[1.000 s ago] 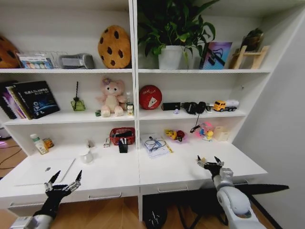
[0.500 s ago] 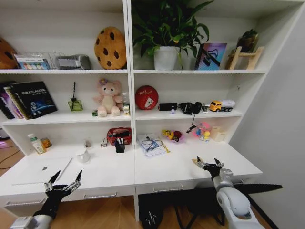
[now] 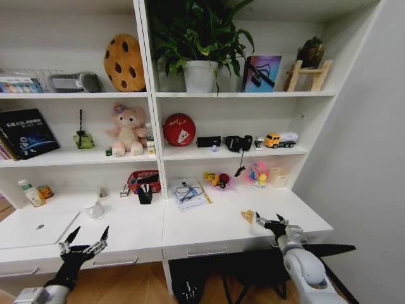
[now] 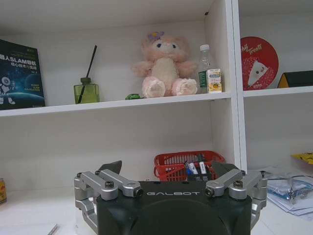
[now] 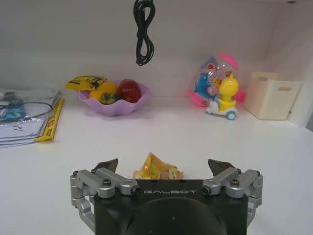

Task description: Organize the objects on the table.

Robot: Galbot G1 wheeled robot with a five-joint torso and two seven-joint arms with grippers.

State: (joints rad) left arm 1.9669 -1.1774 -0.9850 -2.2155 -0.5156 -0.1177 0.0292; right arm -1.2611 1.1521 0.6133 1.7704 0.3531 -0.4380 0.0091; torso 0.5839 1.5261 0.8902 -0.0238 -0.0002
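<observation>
The white table [image 3: 202, 223] runs under the shelves. A thin silver laptop [image 3: 35, 228] lies closed at its left end. My left gripper [image 3: 83, 241] hangs open before the table's front edge, right of the laptop; in the left wrist view the left gripper [image 4: 166, 165] faces the red basket [image 4: 188, 162] and the pens [image 4: 194, 167] in a black holder. A tiny green toy car [image 4: 131, 97] sits on the shelf by the pink bear. My right gripper [image 3: 267, 221] is open over the table's right part, with an orange snack packet [image 5: 155, 169] lying just beyond its spread fingers.
A white cup [image 3: 95, 209], loose papers [image 3: 188, 193], a purple fruit bowl [image 5: 115, 95], a duck toy [image 5: 218, 90] and a beige box [image 5: 275, 95] stand along the back of the table. Shelves rise above. A wall closes the right side.
The whole picture has slid left, so the camera has turned right. Both grippers stay open in much the same place. The orange packet now shows plainly beside the right gripper.
</observation>
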